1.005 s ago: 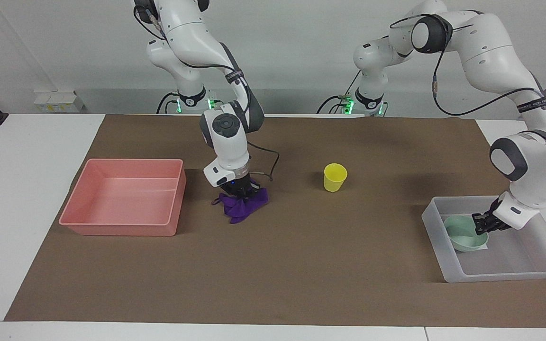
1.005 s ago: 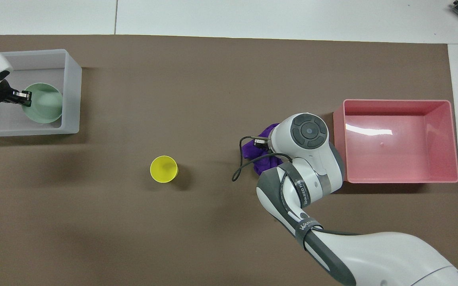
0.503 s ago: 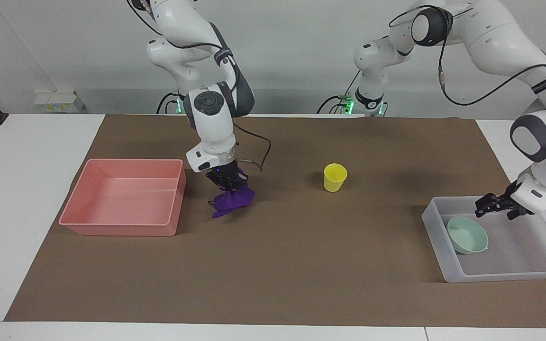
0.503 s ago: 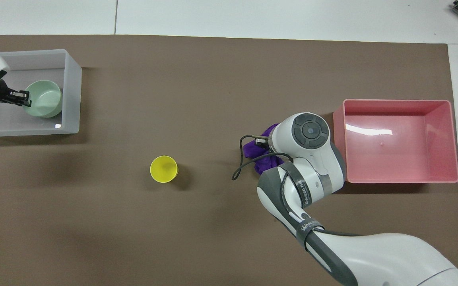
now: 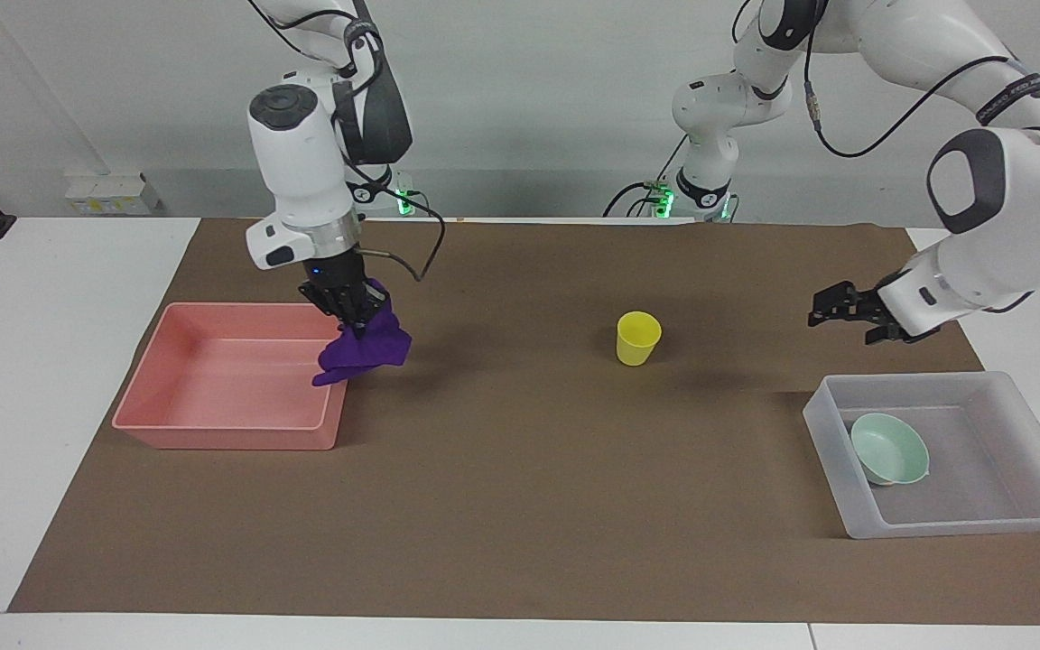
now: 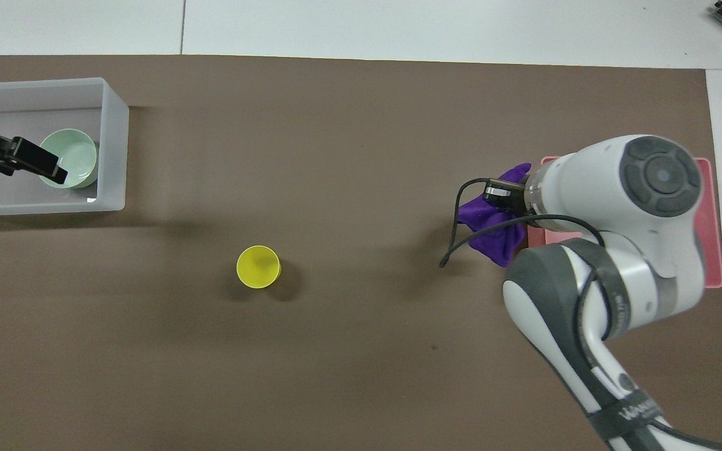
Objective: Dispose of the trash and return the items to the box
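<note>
My right gripper (image 5: 350, 311) is shut on the purple cloth (image 5: 365, 345) and holds it in the air over the pink tub's wall that faces the yellow cup; it also shows in the overhead view (image 6: 500, 194) with the cloth (image 6: 491, 220). The yellow cup (image 5: 637, 338) (image 6: 259, 267) stands upright mid-table. The mint-green bowl (image 5: 888, 449) (image 6: 76, 156) lies tilted in the translucent box (image 5: 935, 526) (image 6: 113, 150). My left gripper (image 5: 831, 309) (image 6: 35, 164) is open and empty, raised over the box, apart from the bowl.
The pink tub (image 5: 213, 433) (image 6: 714, 250) stands at the right arm's end of the table, with nothing in it, largely covered by the right arm in the overhead view. A brown mat (image 5: 520, 506) covers the table.
My right gripper lifted the purple cloth off the mat and carried it to the pink tub's edge. My left gripper let go of the bowl and rose out of the box.
</note>
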Action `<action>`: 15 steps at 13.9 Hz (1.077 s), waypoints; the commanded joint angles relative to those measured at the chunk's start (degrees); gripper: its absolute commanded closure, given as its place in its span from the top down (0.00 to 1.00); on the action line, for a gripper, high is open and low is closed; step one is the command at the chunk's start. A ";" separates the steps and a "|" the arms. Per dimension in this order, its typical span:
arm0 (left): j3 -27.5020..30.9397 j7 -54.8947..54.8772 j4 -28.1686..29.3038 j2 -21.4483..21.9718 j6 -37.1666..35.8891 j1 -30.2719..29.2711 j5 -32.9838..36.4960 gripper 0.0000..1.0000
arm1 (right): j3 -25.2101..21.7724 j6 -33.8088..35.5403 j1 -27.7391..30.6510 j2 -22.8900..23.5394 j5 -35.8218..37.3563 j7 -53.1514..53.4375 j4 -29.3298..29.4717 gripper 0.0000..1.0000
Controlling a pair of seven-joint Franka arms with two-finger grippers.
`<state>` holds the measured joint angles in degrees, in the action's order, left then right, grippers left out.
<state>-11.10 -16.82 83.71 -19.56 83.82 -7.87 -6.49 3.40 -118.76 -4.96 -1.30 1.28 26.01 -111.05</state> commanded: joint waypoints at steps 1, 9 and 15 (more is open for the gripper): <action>0.73 2.56 19.49 10.47 11.58 4.85 -2.39 1.00 | 0.47 1.25 4.76 -2.91 0.39 -5.77 -0.74 0.00; 0.81 17.79 37.05 13.59 33.41 20.17 -1.69 1.00 | 0.47 -7.00 21.02 2.25 0.30 -18.61 -2.41 0.00; 0.73 20.16 34.16 7.52 35.46 20.26 -1.51 0.00 | 0.38 -14.66 25.61 8.06 0.30 -20.12 -5.58 0.00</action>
<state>-10.74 1.80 119.28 -11.10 119.14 11.75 -8.24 3.08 -131.60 19.60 6.14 1.31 7.06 -115.56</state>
